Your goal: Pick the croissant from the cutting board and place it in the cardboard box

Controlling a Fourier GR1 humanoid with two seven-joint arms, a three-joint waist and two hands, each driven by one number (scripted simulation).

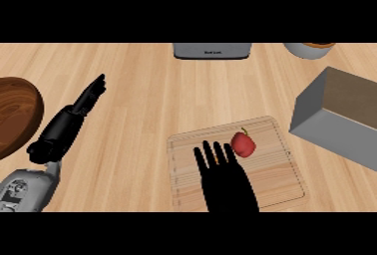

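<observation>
A wooden bowl (15, 117) sits at the far left; beside it the left hand (87, 99) rests open, fingers straight, holding nothing. The right hand (225, 174) hovers flat and empty over the cutting board (280, 184). Just beside its fingertips lies a small red fruit (244, 143), likely smooth, light, rounded; the croissant to take is mostly hidden under the hand. The box (335, 117) stands right, path unobstructed.

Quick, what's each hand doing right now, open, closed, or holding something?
Left hand: open, fingers straight, holding nothing, over the counter.
Right hand: open, fingers straight, holding nothing, over the cutting board.
</observation>
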